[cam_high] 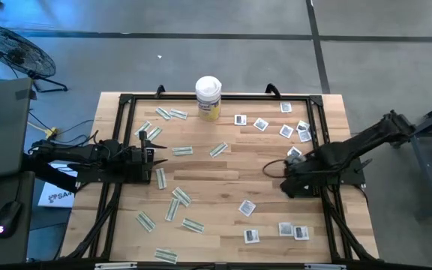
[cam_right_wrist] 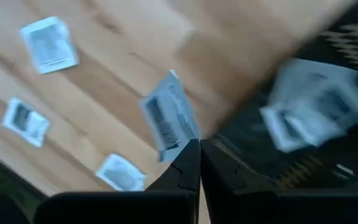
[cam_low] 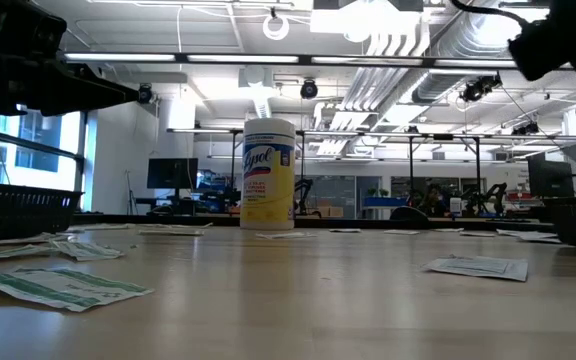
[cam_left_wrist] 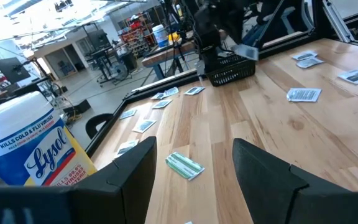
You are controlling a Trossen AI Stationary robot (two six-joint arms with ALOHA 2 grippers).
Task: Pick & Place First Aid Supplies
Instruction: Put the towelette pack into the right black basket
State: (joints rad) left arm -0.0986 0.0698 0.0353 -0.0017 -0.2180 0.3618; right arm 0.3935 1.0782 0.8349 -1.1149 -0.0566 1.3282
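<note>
Above the right side of the pale wooden slatted table (cam_high: pixel 223 169), the right gripper (cam_right_wrist: pixel 199 144) has its dark fingers pinched together on a small white square packet with a dark centre mark (cam_right_wrist: pixel 168 119), held clear of the boards beside a black mesh basket (cam_right_wrist: pixel 303 143). The left gripper (cam_left_wrist: pixel 191 165) hangs at the table's left with fingers half open and holding nothing, near a white-lidded, yellow-labelled wipes canister (cam_high: pixel 208 97). More white square packets (cam_high: pixel 247 208) and narrow green-white strip packets (cam_high: pixel 181 196) lie scattered flat across the tabletop.

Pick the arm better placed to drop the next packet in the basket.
Right. The right gripper is shut on a square packet close to the basket. The left gripper hangs open and empty, across the table.
</note>
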